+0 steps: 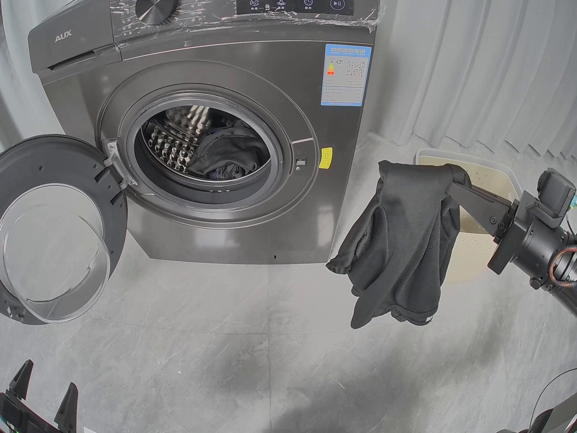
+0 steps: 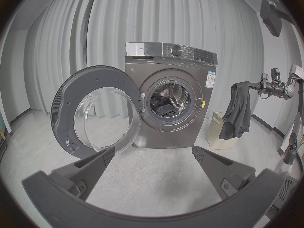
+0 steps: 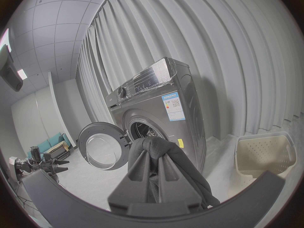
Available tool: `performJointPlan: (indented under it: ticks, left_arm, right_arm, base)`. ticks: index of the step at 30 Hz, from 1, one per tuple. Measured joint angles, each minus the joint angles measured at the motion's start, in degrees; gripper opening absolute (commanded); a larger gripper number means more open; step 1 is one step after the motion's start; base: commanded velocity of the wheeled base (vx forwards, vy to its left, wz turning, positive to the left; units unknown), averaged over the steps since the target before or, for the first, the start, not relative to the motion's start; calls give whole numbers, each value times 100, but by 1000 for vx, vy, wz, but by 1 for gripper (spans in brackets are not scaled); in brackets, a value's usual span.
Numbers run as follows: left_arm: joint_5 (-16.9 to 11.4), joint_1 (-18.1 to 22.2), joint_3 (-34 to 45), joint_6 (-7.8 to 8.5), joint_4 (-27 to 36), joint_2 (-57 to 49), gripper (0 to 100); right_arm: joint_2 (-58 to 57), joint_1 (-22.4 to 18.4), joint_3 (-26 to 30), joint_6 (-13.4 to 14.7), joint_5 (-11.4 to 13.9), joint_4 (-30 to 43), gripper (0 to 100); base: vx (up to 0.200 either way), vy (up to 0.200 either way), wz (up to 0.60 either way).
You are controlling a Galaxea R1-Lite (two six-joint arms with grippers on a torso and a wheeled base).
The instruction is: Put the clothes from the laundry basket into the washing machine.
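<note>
At frame right, right claw [image 1: 466, 189] clamped on dark garment [image 1: 399, 242], which hangs long-axis down by the basket [image 1: 505, 178]; washer's open drum [image 1: 204, 145], apparently already holding clothes, lies up-left of it; left claw [image 1: 48, 380], fingers apart, lower left.

Grey washing machine [image 1: 240, 242], door [image 1: 36, 163] open, dark clothes [image 1: 231, 151] in its drum; black garment [image 1: 402, 236] hangs to its right, near the cream laundry basket [image 1: 469, 257].

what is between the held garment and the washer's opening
Nothing blocks it: the head view shows just bare floor and the washer's front between garment and opening.
</note>
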Motion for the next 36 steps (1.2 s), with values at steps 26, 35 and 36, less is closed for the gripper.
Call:
performJointPlan:
  ticks: [26,35,36]
  left_arm:
    - [0,0,0,0,2,10,100]
    - [0,0,0,0,2,10,100]
    - [0,0,0,-2,2,10,100]
  right_arm:
    - [5,-11,-4,0,2,0,0]
    - [16,-16,10,0,5,2,0]
    - [17,-18,11,0,2,2,0]
  base:
    - [0,146,0]
    - [0,0,0]
    - [0,0,0]
